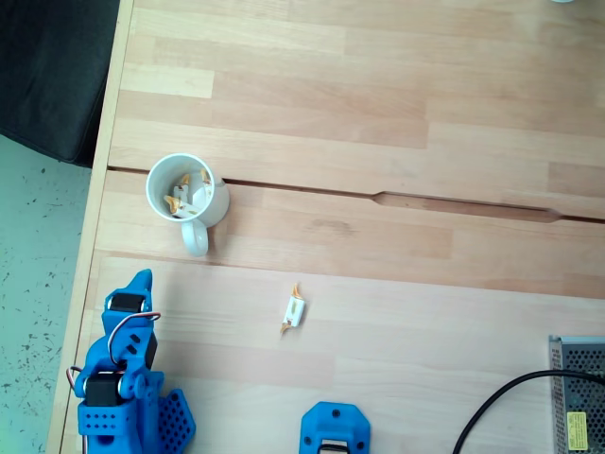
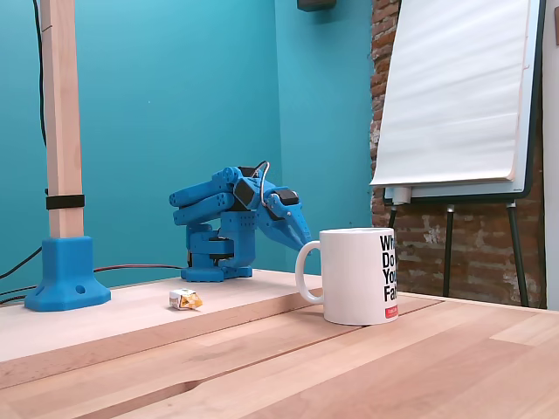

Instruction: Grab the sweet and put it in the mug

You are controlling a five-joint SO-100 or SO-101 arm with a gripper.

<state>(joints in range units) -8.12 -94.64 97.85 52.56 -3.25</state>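
The sweet (image 1: 295, 310), lying well apart from the mug (image 1: 187, 194), looks light and crinkly, best pinched across its white body; the gripper (image 2: 301, 234) is closed.

Fixed view: mug (image 1: 186, 192) at left, upright, handle toward near edge; wrapped candies (image 1: 184, 194) inside. Sweet (image 1: 295, 310) lies on table (image 1: 378, 113), right of mug and nearer, well apart. Blue arm (image 1: 128, 383) near-left corner; jaws closed.
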